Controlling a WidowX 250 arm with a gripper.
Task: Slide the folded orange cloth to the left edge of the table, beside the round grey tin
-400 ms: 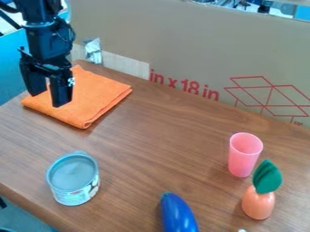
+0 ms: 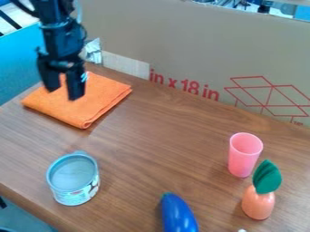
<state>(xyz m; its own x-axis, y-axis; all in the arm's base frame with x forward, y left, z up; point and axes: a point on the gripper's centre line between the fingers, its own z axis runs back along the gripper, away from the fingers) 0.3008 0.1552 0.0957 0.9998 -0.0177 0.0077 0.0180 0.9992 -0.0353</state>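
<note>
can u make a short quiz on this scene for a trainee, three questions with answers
1. Multiple choice: what does the gripper hang over?
a) the can
b) the folded orange cloth
c) the blue eggplant
2. True or false: the gripper's two fingers are pressed together.
3. Short answer: which thing stands nearest to the pink cup?

Key: 1. b; 2. false, there is a gap between them; 3. the orange toy with the green leaf
</note>
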